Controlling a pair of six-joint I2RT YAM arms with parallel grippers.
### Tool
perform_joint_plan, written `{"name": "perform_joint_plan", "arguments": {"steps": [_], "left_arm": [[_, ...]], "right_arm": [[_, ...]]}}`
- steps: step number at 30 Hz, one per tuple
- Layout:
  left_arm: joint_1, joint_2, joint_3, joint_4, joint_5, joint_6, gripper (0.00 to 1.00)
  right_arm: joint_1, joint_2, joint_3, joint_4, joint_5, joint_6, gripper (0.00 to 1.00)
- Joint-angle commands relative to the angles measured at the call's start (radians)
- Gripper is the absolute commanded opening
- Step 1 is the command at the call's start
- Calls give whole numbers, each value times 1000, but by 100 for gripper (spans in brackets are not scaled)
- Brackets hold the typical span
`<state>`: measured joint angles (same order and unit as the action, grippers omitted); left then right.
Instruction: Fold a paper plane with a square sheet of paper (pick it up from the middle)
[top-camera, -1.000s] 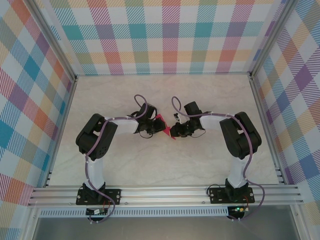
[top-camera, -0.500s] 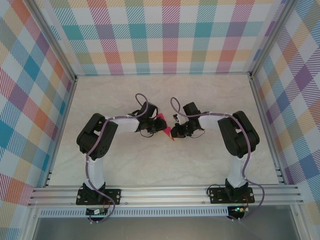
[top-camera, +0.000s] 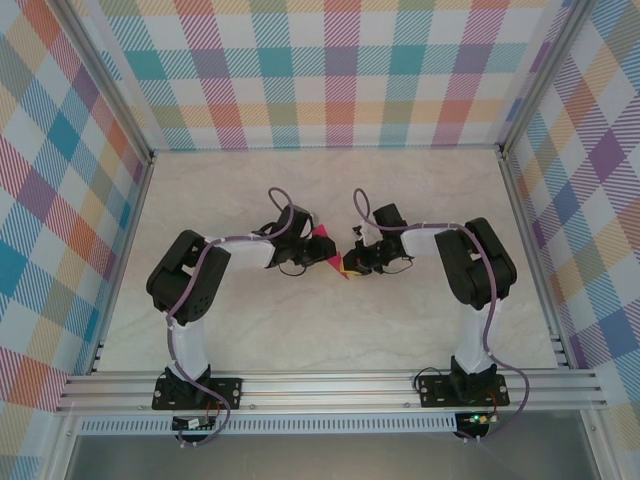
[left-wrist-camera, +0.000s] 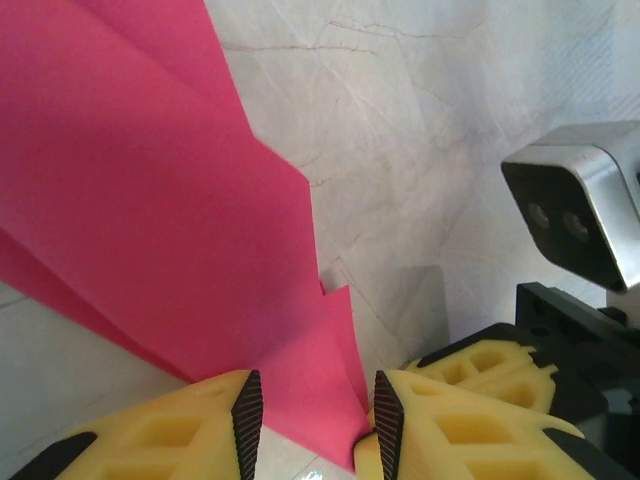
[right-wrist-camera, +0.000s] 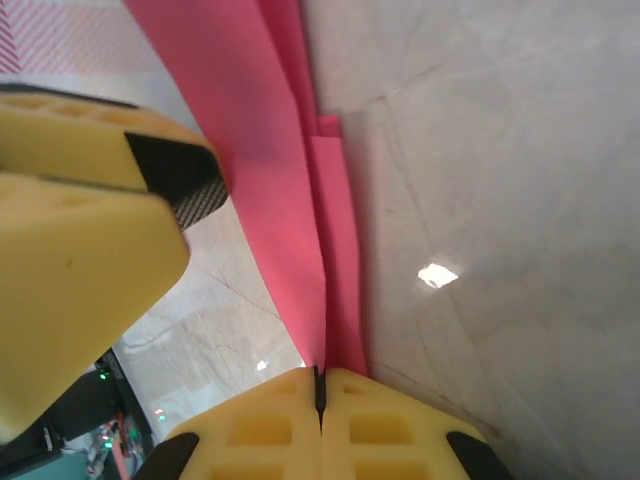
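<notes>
- Since a moment ago the right arm (top-camera: 475, 265) has drawn its wrist a little away from the pink paper (top-camera: 323, 235). The left arm (top-camera: 190, 285) has swung its elbow further out from the paper, and its fingers have parted.
- The marbled table (top-camera: 300, 330) spreads out under the paper on all sides, and the paper sits up off it between the two wrists.
- Both arms bend inward toward the paper, the left one reaching it from its left side and the right one from its right.
- The paper (left-wrist-camera: 150, 220) is already creased into several overlapping layers that narrow to a point; it is not a flat square.
- The right gripper (right-wrist-camera: 320, 385) is clenched tight on the paper's narrow end, the two yellow fingers pressed together with the pink edge (right-wrist-camera: 270, 180) coming out from between them.
- The left gripper (left-wrist-camera: 315, 420) is released: its black pads (left-wrist-camera: 247, 415) stand apart, one either side of the paper's point, which lies loose in the gap.
- One yellow finger (left-wrist-camera: 480, 370) of the right gripper shows just beside the paper's tip.
</notes>
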<state>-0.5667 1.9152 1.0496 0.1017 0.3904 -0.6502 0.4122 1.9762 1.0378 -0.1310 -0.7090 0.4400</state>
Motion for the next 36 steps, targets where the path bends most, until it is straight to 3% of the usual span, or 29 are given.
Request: {"name": "perform_joint_plan", "arguments": {"steps": [1, 10, 18, 25, 31, 36], "left_arm": [[-5, -35, -28, 55, 37, -13, 37], [-9, 9, -20, 60, 43, -13, 30], [-9, 49, 10, -30, -22, -5, 23], [-9, 77, 26, -61, -38, -6, 19], [-9, 26, 17, -59, -34, -12, 23], [-9, -72, -15, -41, -71, -31, 34]], "right_arm": [[-7, 30, -3, 17, -39, 43, 0], [-9, 53, 13, -21, -16, 45, 0], [-9, 37, 18, -14, -34, 42, 0], [-9, 9, 36, -8, -60, 46, 11], [-9, 7, 60, -34, -28, 35, 13], [-9, 1, 68, -37, -20, 28, 15]]}}
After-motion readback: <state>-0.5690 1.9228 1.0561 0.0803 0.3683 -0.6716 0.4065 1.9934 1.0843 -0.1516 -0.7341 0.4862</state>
